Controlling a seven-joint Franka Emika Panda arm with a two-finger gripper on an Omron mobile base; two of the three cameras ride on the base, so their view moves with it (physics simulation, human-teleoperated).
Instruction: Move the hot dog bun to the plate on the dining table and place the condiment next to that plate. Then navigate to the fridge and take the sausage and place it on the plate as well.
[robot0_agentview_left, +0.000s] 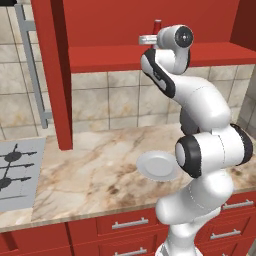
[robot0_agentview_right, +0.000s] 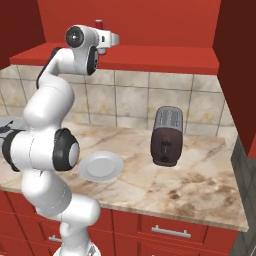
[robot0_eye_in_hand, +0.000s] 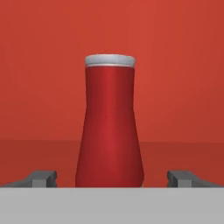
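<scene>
The condiment (robot0_eye_in_hand: 109, 127), a red bottle with a pale band at its top, stands upright on a red shelf (robot0_agentview_left: 115, 56) under the wall cabinets. In the left base view its top (robot0_agentview_left: 157, 25) peeks over the hand, and in the right base view the bottle top (robot0_agentview_right: 99, 24) shows the same way. My gripper (robot0_eye_in_hand: 112, 177) is open at shelf height, its fingertips (robot0_eye_in_hand: 43, 177) wide on either side of the bottle's base and not touching it. The raised hand (robot0_agentview_left: 145, 39) shows at the end of the arm (robot0_agentview_right: 115, 39). The bun, yellow-rimmed plate, sausage and fridge are out of view.
A small plain white plate (robot0_agentview_left: 158, 166) lies on the marble counter (robot0_agentview_left: 95, 170) near the arm's base. A dark toaster (robot0_agentview_right: 167, 135) stands to the right. A stove top (robot0_agentview_left: 15, 172) is at the far left. A red cabinet side (robot0_agentview_left: 55, 75) hangs down left of the shelf.
</scene>
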